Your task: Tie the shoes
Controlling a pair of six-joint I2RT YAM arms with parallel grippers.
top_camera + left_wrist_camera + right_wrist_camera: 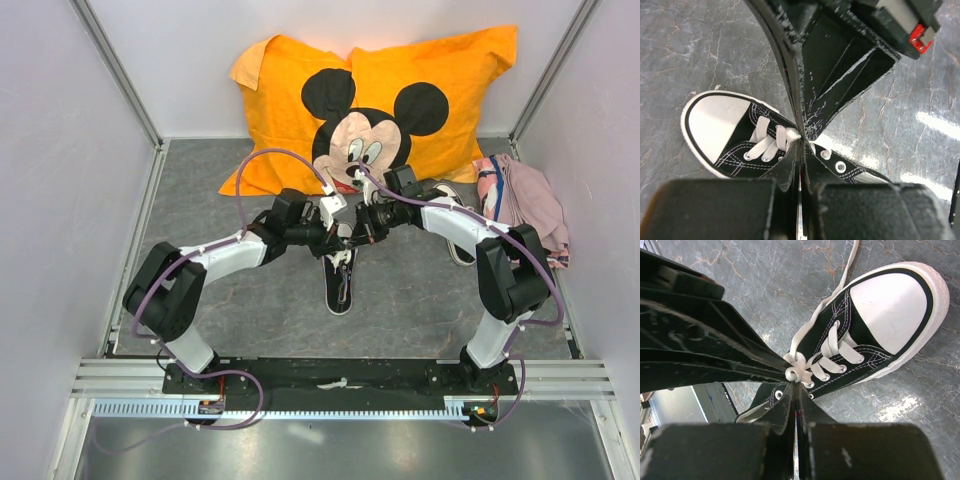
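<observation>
Two arms stood on a black base plate (340,378). The left arm (215,260), above the plate's left end, and the right arm (460,228), above its right end, had white tapered links between bulky black joint housings. Purple cables (270,153) ran in loose loops from small connectors at the plate's front corners along each arm. Farthest from the plate, the right gripper (801,135) had black wedge-shaped fingers (840,75) flecked with white scratches, and a red tab (919,38) on its body.

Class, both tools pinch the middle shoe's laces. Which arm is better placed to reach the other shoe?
Probably right: the other shoe lies beside the right arm, far from the left tool.
</observation>
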